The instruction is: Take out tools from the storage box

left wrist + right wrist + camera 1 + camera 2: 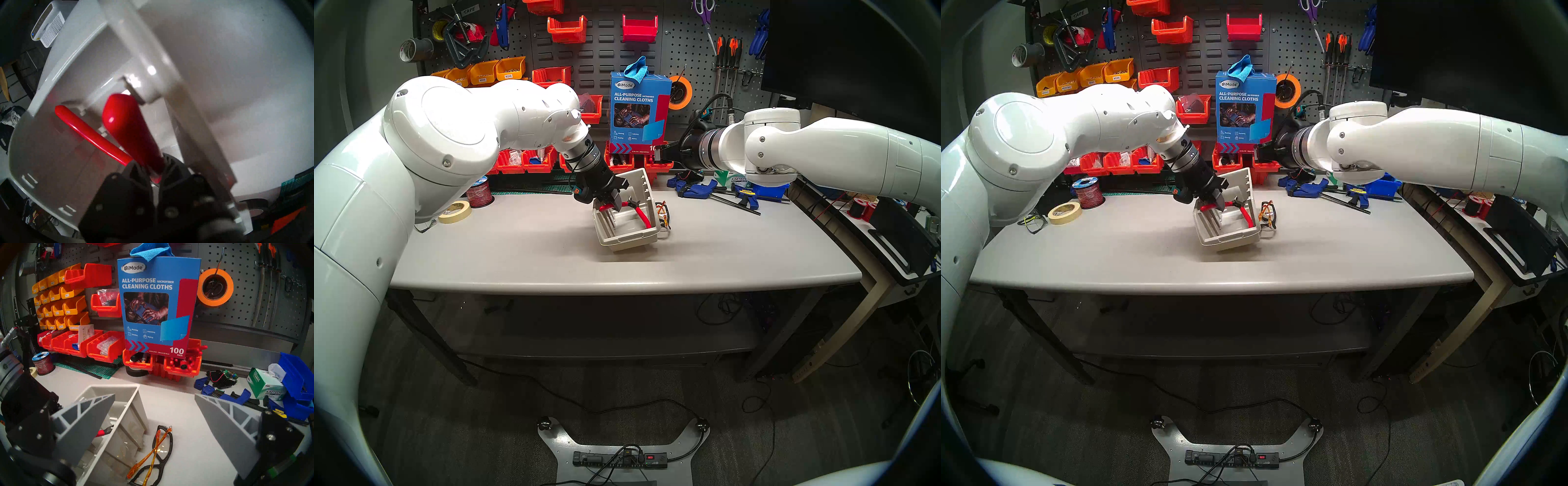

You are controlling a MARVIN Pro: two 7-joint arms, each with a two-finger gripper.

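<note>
Safety glasses (153, 453) are already out, lying folded on the worktop (524, 251) just beside the storage box (628, 234), so that's half the job done. Now the left hand (612, 200) is down inside the box, clamped tight on one red handle of the pliers (129, 129); they're not clear of the rim yet. Right hand (153, 429) hangs above, fingers spread wide, holding nothing. Pliers out and set down is what's left
</note>
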